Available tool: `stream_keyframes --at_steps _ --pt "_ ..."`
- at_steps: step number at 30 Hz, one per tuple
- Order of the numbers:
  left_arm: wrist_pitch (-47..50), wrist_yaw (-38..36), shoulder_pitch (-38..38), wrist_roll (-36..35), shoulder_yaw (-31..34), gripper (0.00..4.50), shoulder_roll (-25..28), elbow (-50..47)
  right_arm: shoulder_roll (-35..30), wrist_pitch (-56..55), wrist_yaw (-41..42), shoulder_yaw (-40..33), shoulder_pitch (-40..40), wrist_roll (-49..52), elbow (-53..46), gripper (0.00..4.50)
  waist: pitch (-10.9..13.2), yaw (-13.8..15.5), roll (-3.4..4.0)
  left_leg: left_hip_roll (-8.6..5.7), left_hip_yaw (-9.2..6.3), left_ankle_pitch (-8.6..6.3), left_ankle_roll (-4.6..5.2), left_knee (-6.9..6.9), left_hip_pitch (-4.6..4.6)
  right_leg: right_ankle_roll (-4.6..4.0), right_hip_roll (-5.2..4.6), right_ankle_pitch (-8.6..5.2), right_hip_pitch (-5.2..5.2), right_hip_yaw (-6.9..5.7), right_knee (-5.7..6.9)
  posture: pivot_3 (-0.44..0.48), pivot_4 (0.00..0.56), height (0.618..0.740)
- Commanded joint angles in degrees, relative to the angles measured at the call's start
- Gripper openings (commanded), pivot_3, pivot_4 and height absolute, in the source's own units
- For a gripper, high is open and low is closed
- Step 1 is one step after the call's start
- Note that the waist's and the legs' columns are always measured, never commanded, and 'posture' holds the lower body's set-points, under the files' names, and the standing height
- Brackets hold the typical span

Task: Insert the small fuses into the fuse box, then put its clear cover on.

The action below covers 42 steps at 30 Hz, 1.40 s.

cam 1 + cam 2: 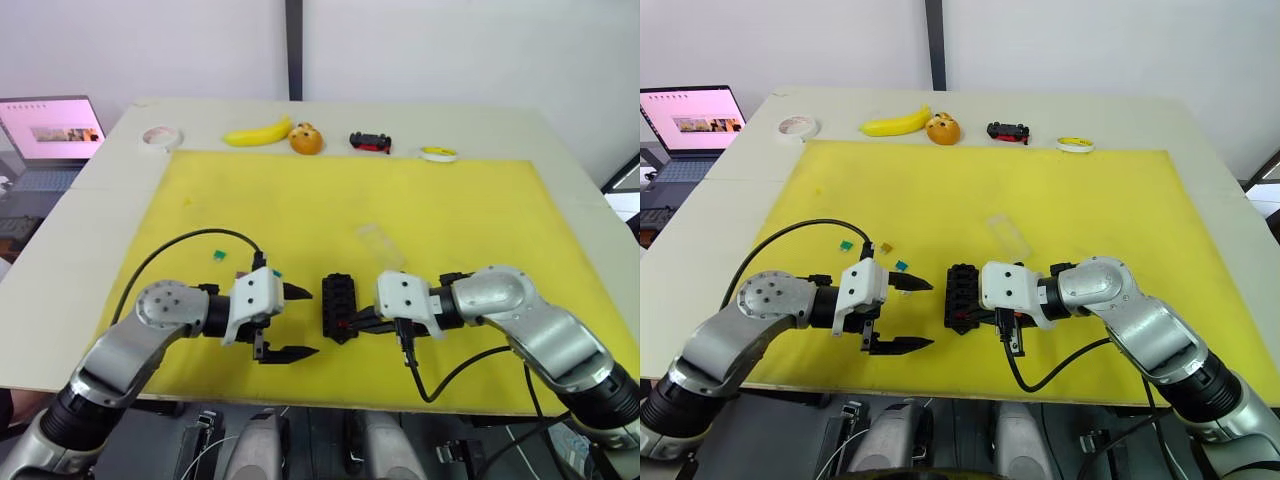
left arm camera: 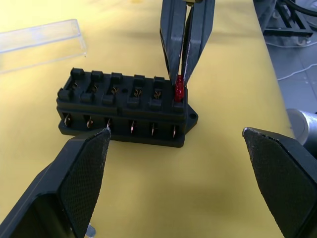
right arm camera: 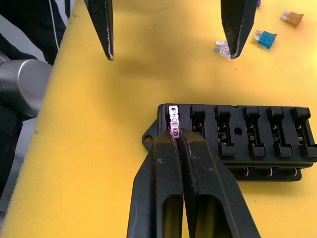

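Seating a red fuse at the end slot of the fuse box

Right gripper point(image 3: 174, 138) has its two black fingers pressed together on a small red translucent blade fuse point(image 2: 179, 89), holding it upright at the end slot of the black rectangular plastic fuse box point(image 2: 124, 106). Whether the blades are fully seated cannot be told. The other five slots in the row are vacant, metal contacts visible.

Fuse box lies flat on the yellow foam mat point(image 1: 300, 200), near its front edge, between the two grippers. Left gripper point(image 1: 290, 322) hovers just beside the box, fingers spread wide, holding nothing.

Clear rectangular plastic cover point(image 1: 381, 243) lies on the mat just behind the box, apart from it.

Loose fuses on the mat behind the left gripper: a green one point(image 1: 846, 244), a brown one point(image 3: 291, 18), a teal one point(image 3: 264, 38) and a grey-white one point(image 3: 222, 48), all separate from one another.

Along the table's far edge, off the mat: a roll of white tape point(image 1: 160, 137), a yellow banana point(image 1: 257, 132), an orange round object point(image 1: 306, 139), a black-and-red toy car point(image 1: 370, 142). An open laptop point(image 1: 48, 135) stands to the left.
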Motion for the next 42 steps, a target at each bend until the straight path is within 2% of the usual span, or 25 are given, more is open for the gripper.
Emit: stream_keyframes --at_steps 1,10,19,37,42 --pt "0.1 -0.24 -0.84 -0.59 0.72 4.5 0.29 -1.1 0.14 0.99 -1.28 -0.28 0.21 -0.89 -1.12 0.04 0.0 0.0 0.0 0.0 0.0 0.0 0.0 0.0 0.0 0.0 0.0 0.0 0.0 0.0 0.0 0.0 0.15 0.737" --pt "1.32 -0.71 -0.24 -2.02 1.39 4.5 0.53 -1.69 0.68 5.24 -3.51 1.11 0.74 -1.88 -1.98 0.04 0.0 -0.12 0.0 0.01 0.0 0.0 0.0 0.0 0.02 0.0 0.02 0.0 0.0 0.0 0.01 0.0 0.15 0.737" --pt "2.24 -0.19 0.94 -2.69 1.3 4.5 1.17 -3.65 0.76 4.02 -5.18 2.65 1.86 -5.25 -1.2 0.04 -0.02 -0.14 -0.02 0.02 0.0 0.0 0.0 0.0 0.02 -0.15 0.02 -0.08 0.0 0.0 0.01 0.0 0.15 0.737" --pt "5.23 3.46 1.7 -3.72 1.11 4.5 1.04 -8.81 1.21 -1.43 -3.78 -3.63 2.92 -1.58 -1.85 0.04 -0.02 -0.02 -0.02 0.08 0.01 0.0 0.0 0.0 0.03 -0.15 0.06 -0.08 0.01 0.01 0.02 0.0 0.15 0.737" --pt "4.59 2.78 -0.32 -3.38 0.71 4.5 0.56 -5.88 0.92 -1.05 -3.49 -3.42 3.41 -1.54 -1.57 0.04 -0.02 0.05 -0.02 0.07 0.01 0.0 0.0 0.01 0.01 -0.14 0.06 -0.08 0.01 0.01 0.0 0.0 0.15 0.737"
